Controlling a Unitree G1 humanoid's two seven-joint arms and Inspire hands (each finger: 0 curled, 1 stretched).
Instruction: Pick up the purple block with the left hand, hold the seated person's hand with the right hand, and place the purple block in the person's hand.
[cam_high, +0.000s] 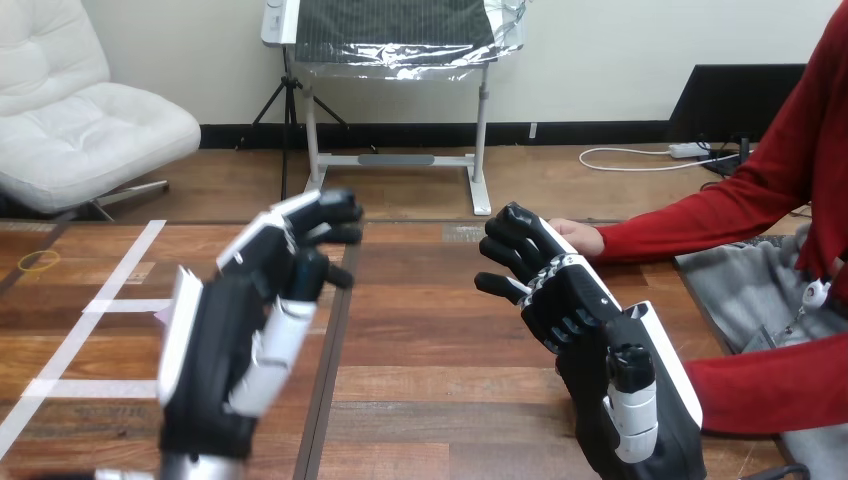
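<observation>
Head view: left hand (235, 330) is hovering over the table (440, 340), fingers loosely bent and gripping nothing, while a pale purple sliver at its outer edge may be the block (160, 317), mostly hidden. Right hand (590, 330) is sitting just beside the person's hand (580, 237); it is not clasping it. High above the table, the left hand is not risking nudging the block away.

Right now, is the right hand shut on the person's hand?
No. The right hand is raised in front of the person's hand, which peeks out just beyond it; any contact between them is hidden.
</observation>
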